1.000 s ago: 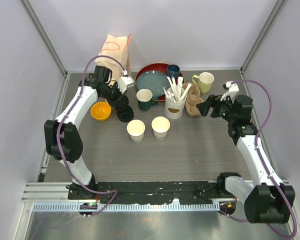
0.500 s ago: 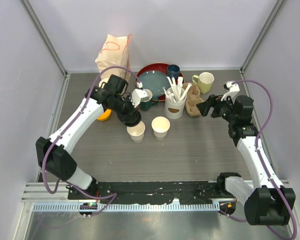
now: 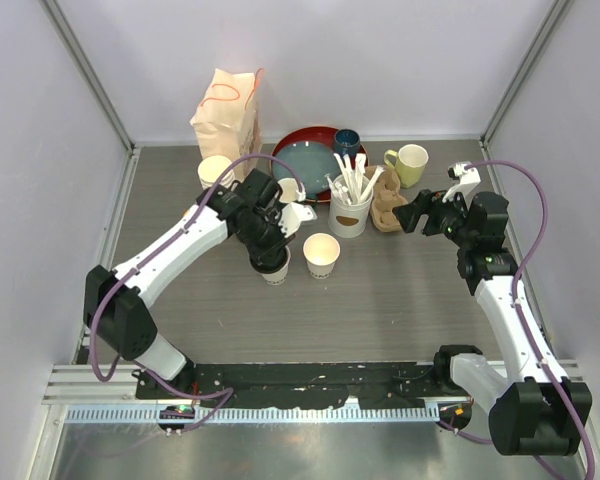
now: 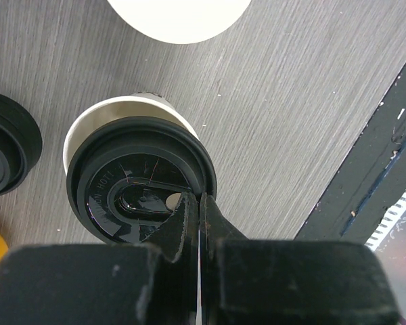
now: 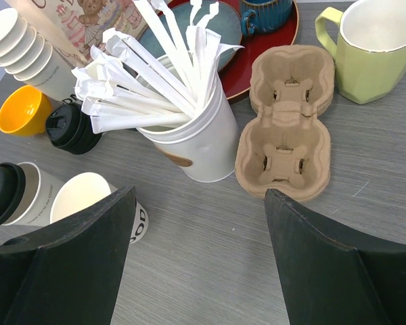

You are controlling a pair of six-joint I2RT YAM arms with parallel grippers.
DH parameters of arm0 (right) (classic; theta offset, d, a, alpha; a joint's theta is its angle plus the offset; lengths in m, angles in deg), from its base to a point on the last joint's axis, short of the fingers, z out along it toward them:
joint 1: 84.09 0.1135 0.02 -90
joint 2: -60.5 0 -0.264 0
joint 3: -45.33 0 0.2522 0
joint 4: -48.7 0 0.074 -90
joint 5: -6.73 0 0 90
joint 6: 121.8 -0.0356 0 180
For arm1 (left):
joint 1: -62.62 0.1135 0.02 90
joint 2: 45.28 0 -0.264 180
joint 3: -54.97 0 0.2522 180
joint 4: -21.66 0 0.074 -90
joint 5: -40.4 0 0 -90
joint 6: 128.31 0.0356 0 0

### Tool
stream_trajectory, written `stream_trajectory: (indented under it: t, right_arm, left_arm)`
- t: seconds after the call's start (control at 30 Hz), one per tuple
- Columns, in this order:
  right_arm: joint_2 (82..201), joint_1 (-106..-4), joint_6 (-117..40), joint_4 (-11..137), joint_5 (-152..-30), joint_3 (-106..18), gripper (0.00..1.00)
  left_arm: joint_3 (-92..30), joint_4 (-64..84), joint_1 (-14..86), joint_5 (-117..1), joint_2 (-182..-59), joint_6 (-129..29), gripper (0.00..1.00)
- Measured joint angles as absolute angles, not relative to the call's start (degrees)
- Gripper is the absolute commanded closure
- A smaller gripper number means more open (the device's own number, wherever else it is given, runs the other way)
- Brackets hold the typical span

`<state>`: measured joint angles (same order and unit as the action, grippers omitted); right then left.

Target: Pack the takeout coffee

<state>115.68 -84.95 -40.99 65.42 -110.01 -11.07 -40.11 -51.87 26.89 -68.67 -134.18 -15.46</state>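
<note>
Saw glossy black plastic on the sip lid (image 4: 139, 179), matt cream paper on the open cup (image 5: 81, 193). Found rough moulded brown pulp in the cup carrier (image 5: 284, 122), smooth glazed ceramic on the yellow-green mug (image 5: 365, 74), matt grey wood-grain across the tabletop (image 4: 291, 101).

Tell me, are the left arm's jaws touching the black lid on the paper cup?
Touching. The left wrist view shows the left gripper pinching the rim of the black sip lid, jaws shut, one inside the rim, one outside.
</note>
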Motion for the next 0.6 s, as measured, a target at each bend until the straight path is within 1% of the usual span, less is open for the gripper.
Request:
stream_trajectory:
  t: [0.3, 0.6]
  right_arm:
    - [115.5, -84.9, -41.0, 65.4, -110.0, -11.0, 0.18]
    - [115.5, -84.9, -41.0, 65.4, -110.0, -11.0, 0.18]
  left_arm:
    - [-40.3, -50.9, 26.4, -67.6, -137.1, -15.7, 1.0]
    - [-41.3, -50.1, 25.8, -67.6, -137.2, -15.7, 1.0]
